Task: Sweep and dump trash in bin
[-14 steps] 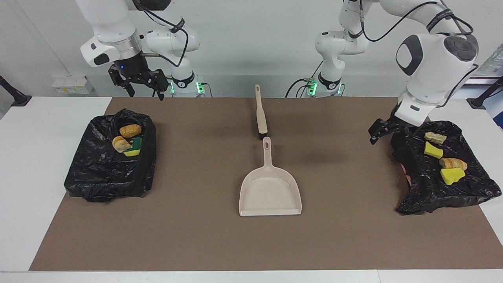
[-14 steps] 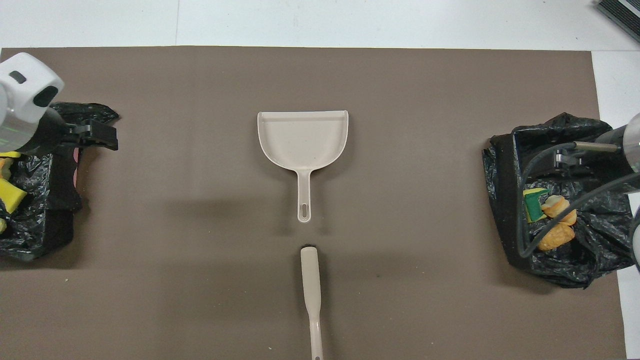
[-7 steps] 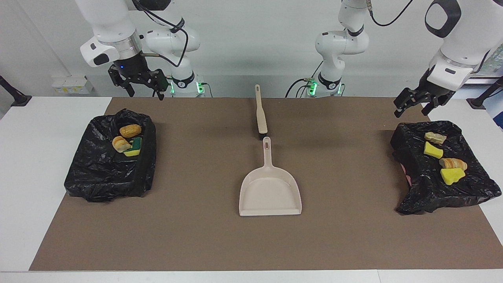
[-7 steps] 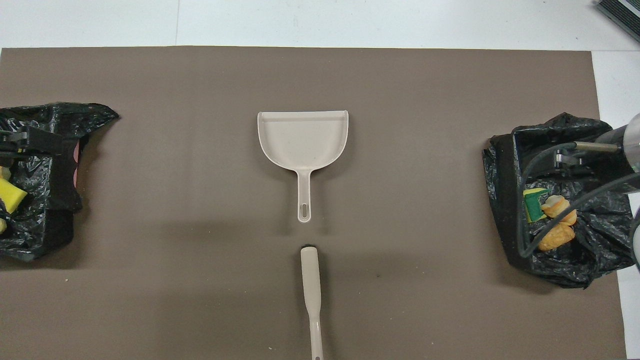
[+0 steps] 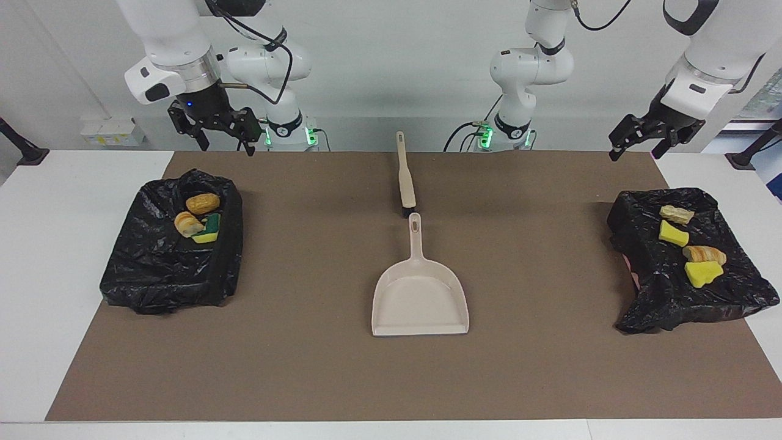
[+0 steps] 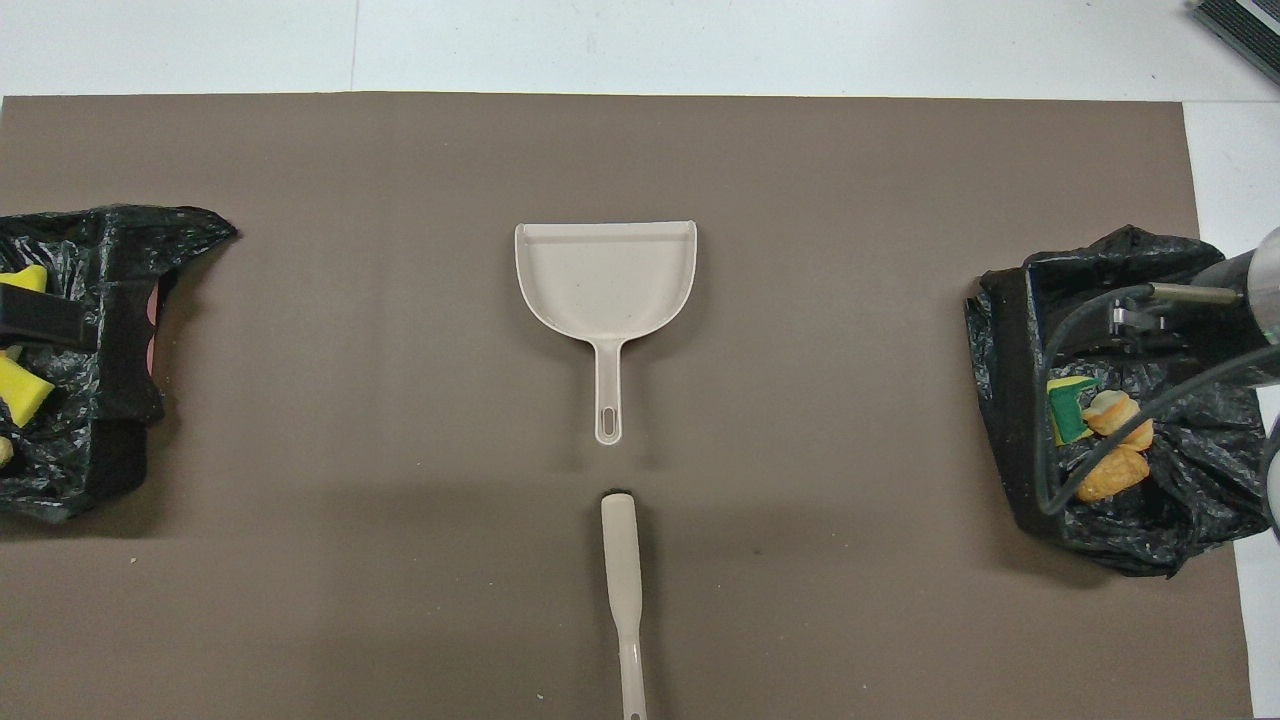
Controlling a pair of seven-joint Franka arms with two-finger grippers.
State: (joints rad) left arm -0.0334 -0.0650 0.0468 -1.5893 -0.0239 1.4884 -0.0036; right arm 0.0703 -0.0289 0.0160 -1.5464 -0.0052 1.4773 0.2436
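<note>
All the trash [image 5: 683,243] already lies in the two black-lined bins [image 5: 173,272], so little remains. Both claws hang wide and empty, the left claw [image 5: 638,142] above one bin, the right claw [image 5: 221,133] above the other. A careless descent could snag a liner.

Landmark: dustpan [image 5: 420,297], mid-mat [image 5: 305,366], handle pointing at the robots. Brush [image 5: 404,174] lies in line with that handle, nearer the robots, tip just short of it. Toward the right arm's end of the dustpan: lined bin [image 5: 171,263] holding three trash pieces [image 5: 197,221]. Toward the left arm's end: second lined bin [image 5: 684,269], four trash pieces [image 5: 687,244] on it.
</note>
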